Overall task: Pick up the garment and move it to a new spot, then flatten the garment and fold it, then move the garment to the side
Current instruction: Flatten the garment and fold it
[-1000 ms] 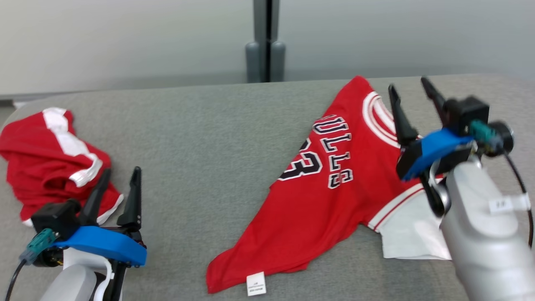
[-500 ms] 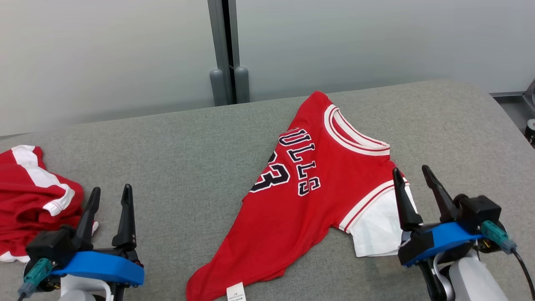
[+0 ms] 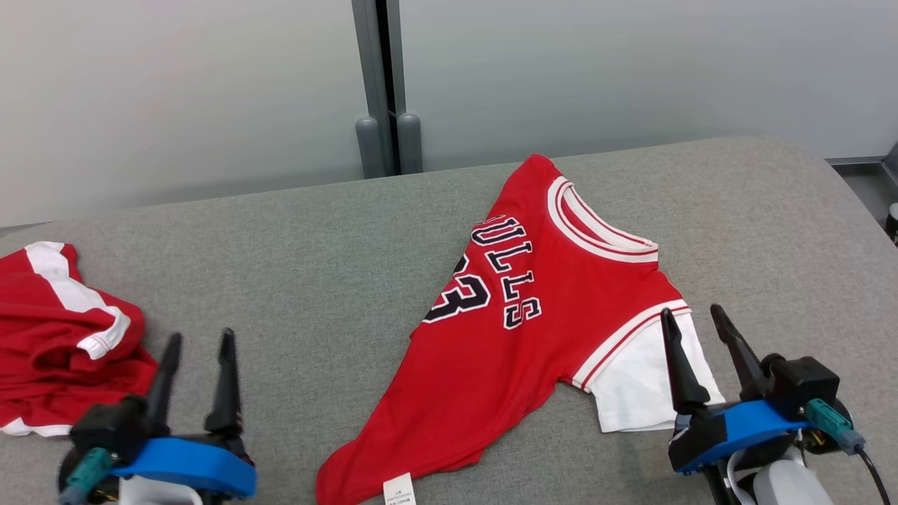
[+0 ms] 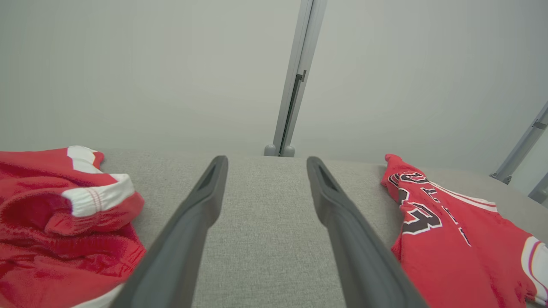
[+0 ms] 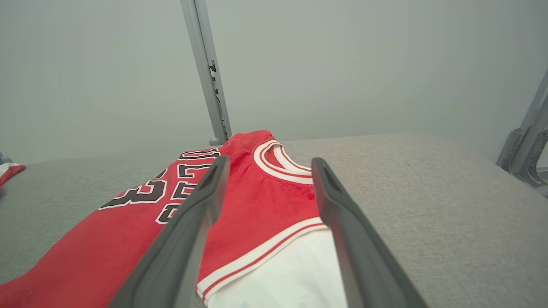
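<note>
Your jersey (image 3: 533, 330) lies on the grey table (image 3: 295, 245), right of centre, with its collar (image 3: 596, 228) toward the far edge and its white sleeve (image 3: 638, 386) toward you. One side is tucked under along a slanting fold that cuts through the lettering (image 3: 505, 273). Its outline matches the one of a second ago. What has changed is the right gripper (image 3: 690, 311): it stood raised near the collar then, and now it sits low at the near right, fingers spread and empty, tips clear of the sleeve's edge. The head view has swung too, so don't read that shift as the cloth moving. The left gripper (image 3: 201, 334), also spread and empty, has sunk slightly at the near left, beside a second red garment (image 3: 63, 344). I'd judge the jersey released at its spot, with flattening next. You can't see what lies under the fold, or the other sleeve. The hem by the label (image 3: 398, 489) is cut off at the bottom edge, the left fingers are blurred, and the right tips don't touch the sleeve.
</note>
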### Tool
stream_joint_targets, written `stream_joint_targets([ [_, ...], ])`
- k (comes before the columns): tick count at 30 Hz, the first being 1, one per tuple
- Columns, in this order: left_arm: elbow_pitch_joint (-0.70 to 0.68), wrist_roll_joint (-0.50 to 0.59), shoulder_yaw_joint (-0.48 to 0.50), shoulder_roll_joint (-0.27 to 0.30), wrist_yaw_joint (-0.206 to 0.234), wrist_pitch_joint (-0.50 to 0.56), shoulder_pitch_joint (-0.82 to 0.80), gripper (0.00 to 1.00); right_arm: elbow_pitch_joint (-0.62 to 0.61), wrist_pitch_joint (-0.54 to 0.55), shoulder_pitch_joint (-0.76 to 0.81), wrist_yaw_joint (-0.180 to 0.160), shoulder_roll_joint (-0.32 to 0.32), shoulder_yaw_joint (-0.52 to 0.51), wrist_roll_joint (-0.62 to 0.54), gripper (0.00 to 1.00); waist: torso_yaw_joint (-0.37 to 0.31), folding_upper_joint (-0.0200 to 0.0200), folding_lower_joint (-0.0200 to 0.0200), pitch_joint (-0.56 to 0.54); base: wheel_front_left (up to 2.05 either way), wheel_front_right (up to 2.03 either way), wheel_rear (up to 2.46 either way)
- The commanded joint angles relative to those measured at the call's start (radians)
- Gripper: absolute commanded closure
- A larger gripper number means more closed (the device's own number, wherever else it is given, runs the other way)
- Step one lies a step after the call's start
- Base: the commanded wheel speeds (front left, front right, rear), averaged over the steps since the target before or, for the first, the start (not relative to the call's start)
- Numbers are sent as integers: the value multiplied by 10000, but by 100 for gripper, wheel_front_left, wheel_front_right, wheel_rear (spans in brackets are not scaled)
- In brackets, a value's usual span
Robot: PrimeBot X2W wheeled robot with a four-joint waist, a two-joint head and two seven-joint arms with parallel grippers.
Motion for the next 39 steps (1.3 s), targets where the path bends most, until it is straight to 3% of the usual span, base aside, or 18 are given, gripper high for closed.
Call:
stream_joint_targets([
  [1,42,-89,-114,-8,-52,-36,29,0,67,10,195,1,26,-38,112,0,26,0,0,9,0,0,0],
  [3,73,-428,-714,243,-99,184,120,0,157,315,175,-1,-136,-285,83,0,55,0,0,82,0,0,0],
  [5,-165,-761,-1617,865,-89,801,229,0,172,732,195,1,-294,-514,51,0,129,0,0,220,0,0,0],
  [8,-822,-1943,-2532,1386,-62,1881,476,0,304,1686,430,1,-422,-747,50,0,281,0,0,380,0,0,0],
  [11,-1411,-2541,-3043,2226,-59,2916,659,0,416,2652,556,-1,-422,-1112,237,0,423,0,0,538,0,0,0],
  [16,-1886,-3126,-3507,2670,-63,4315,938,0,742,3908,698,-1,-240,-1804,116,0,607,0,0,700,0,0,0],
  [23,-2167,-3598,-3838,2762,13,5581,1019,0,1002,4677,561,1,29,-2693,-283,0,715,0,0,811,0,0,0],
  [36,-1671,-4169,-4653,2350,-76,6378,415,0,1589,5264,45,4,175,-2223,-85,0,473,0,0,1141,0,0,0],
  [37,-1606,-4199,-4747,2353,-83,6422,383,5,1650,5300,12,16,191,-2053,-39,11,448,0,0,1166,0,0,0],
  [38,-1591,-4265,-4768,2335,-91,6328,344,52,1704,5284,-15,21,216,-1901,20,55,440,0,0,1189,0,0,0],
  [39,-1609,-4292,-4753,2344,-87,6224,282,78,1681,5167,-28,28,232,-1770,66,92,443,0,0,1222,0,0,0],
])
